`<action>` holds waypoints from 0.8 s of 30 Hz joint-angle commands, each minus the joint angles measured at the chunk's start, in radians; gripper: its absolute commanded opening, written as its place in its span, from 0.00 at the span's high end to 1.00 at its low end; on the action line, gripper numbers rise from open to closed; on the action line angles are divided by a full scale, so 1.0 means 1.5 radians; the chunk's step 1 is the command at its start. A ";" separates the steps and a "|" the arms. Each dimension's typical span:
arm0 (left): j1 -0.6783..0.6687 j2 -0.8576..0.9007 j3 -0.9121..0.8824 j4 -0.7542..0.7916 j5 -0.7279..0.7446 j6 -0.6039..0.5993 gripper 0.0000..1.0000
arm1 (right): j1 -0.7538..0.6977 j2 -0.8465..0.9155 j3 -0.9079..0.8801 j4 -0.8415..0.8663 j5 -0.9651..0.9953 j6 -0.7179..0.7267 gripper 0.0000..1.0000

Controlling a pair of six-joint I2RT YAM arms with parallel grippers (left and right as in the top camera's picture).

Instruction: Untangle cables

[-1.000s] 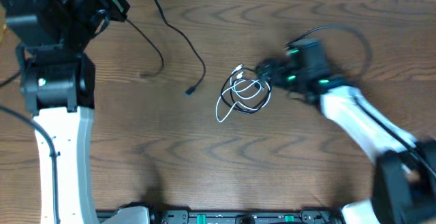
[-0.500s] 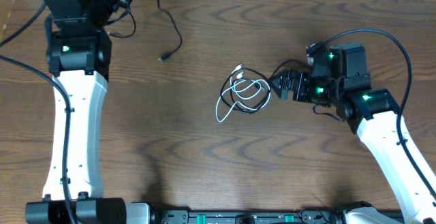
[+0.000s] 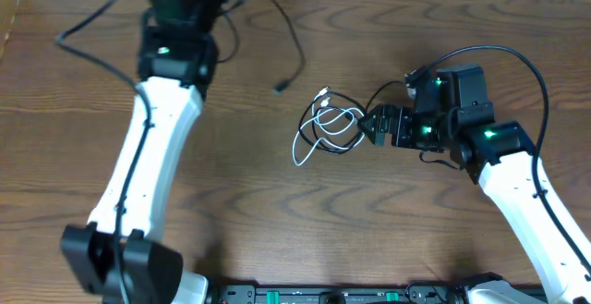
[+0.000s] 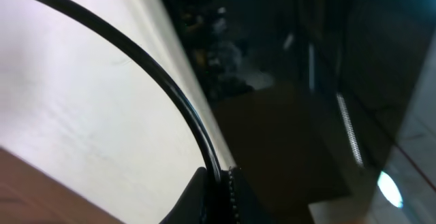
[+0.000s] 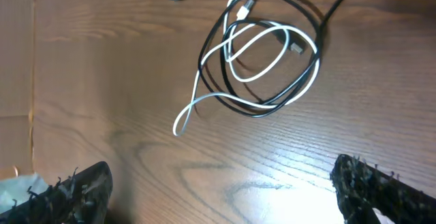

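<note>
Right gripper (image 3: pixel 371 124) gapes wide, grasping nothing, just at 3 o'clock of the mid-table tangle (image 3: pixel 330 127): white cable (image 5: pixel 193 103) looped through black coil (image 5: pixel 303 88), its tail trailing toward 7 o'clock. Farther, at 11 o'clock, loose black cable (image 3: pixel 296 41) runs 12-to-6, plug nearest, pinched in the clenched left gripper (image 4: pixel 219 190).

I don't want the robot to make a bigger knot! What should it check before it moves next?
1. Right tool open, ready to grab: ok.
2. Left tool shut on a black cable: ok.
3. White cable free of the black loop: not ok, they cross several times.
4. Loose black plug lying apart from the white cable: ok.
5. Which strand lies on top at the crossings: cannot tell.
</note>
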 commanded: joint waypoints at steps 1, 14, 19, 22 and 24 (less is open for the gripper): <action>0.009 0.044 0.011 0.005 -0.104 0.014 0.93 | 0.021 -0.004 0.000 -0.003 -0.007 -0.019 0.01; 0.226 0.186 0.011 0.015 -0.227 0.237 0.93 | 0.091 -0.004 0.000 -0.086 0.023 -0.066 0.01; 0.337 0.241 0.011 0.023 -0.335 0.451 0.91 | 0.109 -0.004 0.000 -0.115 0.022 -0.063 0.01; 0.400 0.271 0.011 0.005 -0.334 0.538 0.32 | 0.117 -0.004 0.000 -0.108 0.023 -0.063 0.01; 0.438 0.288 0.011 -0.029 -0.334 0.555 0.08 | 0.121 -0.004 0.000 -0.099 0.029 -0.062 0.01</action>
